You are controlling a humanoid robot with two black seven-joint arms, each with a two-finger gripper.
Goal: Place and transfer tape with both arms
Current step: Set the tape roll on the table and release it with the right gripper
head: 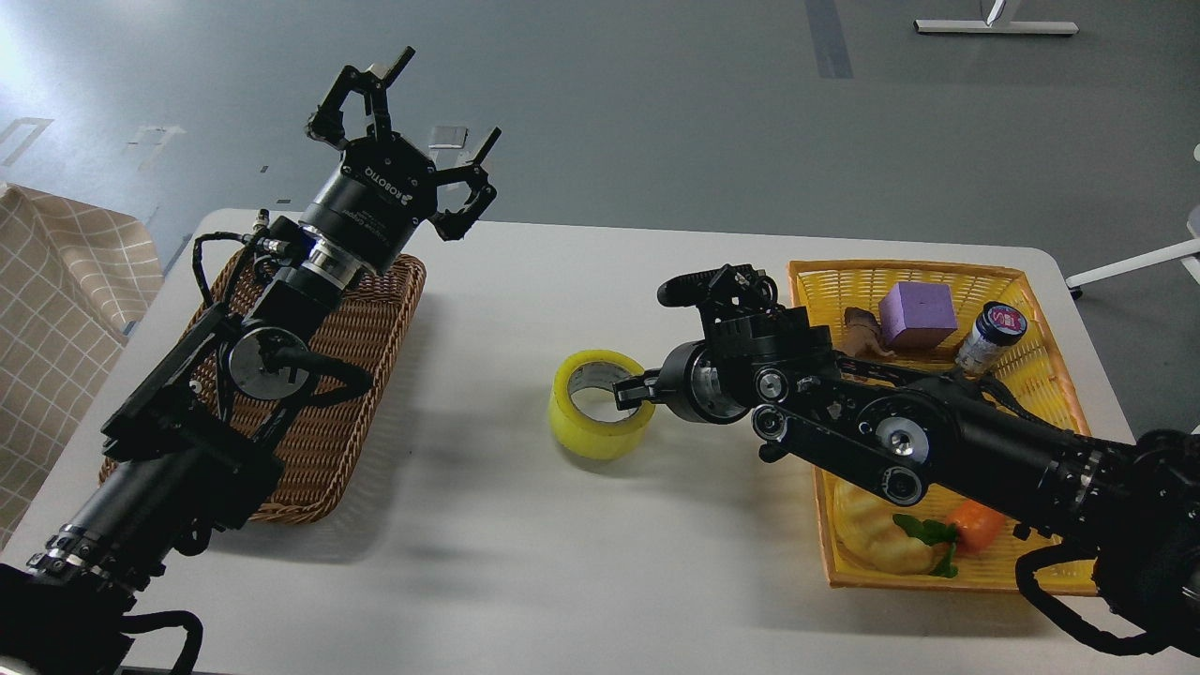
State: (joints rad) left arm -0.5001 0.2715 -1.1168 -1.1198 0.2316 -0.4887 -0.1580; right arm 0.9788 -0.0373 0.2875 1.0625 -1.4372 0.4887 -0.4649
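The tape [589, 433], a yellow roll with a pale inner core, lies flat on the white table [562, 562] near the middle. My right gripper [647, 337] reaches in from the right and is closed. Its finger tips lie over the roll's right rim at the hole. My left gripper [412, 112] is open and empty, raised high above the far end of the brown wicker basket [366, 375], well left of the tape.
A yellow basket [900, 272] at the right holds a purple block [917, 314], a small bottle [994, 333], a brown toy [862, 328], a pale croissant toy [886, 544] and a carrot toy [975, 525]. My right arm crosses over it. A checked cloth [56, 281] lies off the left edge.
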